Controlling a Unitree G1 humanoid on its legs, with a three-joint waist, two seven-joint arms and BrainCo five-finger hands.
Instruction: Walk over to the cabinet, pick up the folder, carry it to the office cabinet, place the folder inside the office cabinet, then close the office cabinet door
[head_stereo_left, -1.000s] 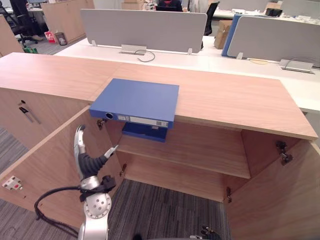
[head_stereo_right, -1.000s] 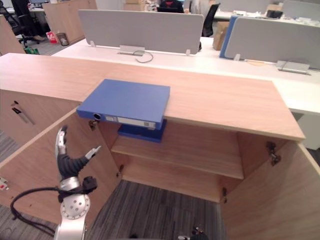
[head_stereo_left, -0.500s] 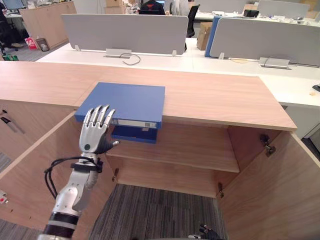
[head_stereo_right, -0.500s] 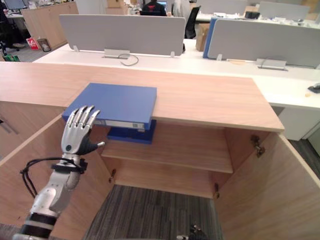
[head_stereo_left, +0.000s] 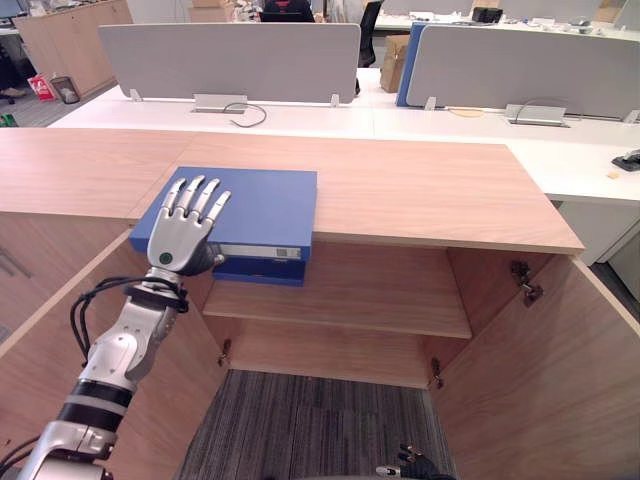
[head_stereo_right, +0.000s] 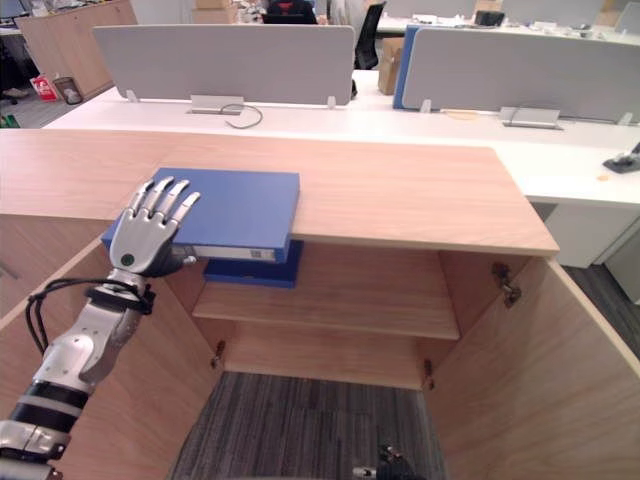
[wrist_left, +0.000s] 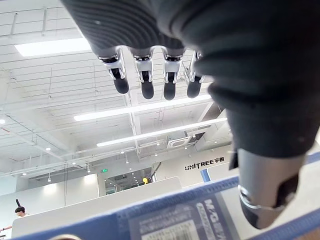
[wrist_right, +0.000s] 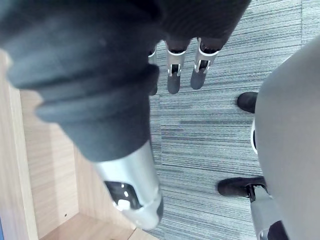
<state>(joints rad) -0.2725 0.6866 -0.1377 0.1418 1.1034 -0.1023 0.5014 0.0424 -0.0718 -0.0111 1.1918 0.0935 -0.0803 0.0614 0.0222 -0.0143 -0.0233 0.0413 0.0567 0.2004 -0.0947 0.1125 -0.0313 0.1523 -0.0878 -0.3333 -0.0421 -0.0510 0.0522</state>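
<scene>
Fingers (head_stereo_left: 191, 199) of left hand (head_stereo_left: 183, 243) spread straight over folder (head_stereo_left: 265, 205); right hand (wrist_right: 173, 75) hangs relaxed.

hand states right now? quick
Left hand: open, fingers straight, at the blue folder, front edge, nothing gripped.
Right hand: open, holding nothing.

From my feed: wooden cabinet top (head_stereo_left: 420, 195) runs wide across, pretty much whole view. blue folder (head_stereo_left: 265, 200) lies flat on it toward left, spine facing me and sticking out a bit past front edge. Below that, inner shelf (head_stereo_left: 370, 295) carries one dark blue flat thing (head_stereo_left: 262, 270) at its left end, can't tell what it is. Behind cabinet, white desk (head_stereo_left: 420, 122) with looped cable (head_stereo_left: 245, 115) and grey socket box (head_stereo_left: 220, 102) on it. Grey striped carpet (head_stereo_left: 300, 420) in front.
</scene>
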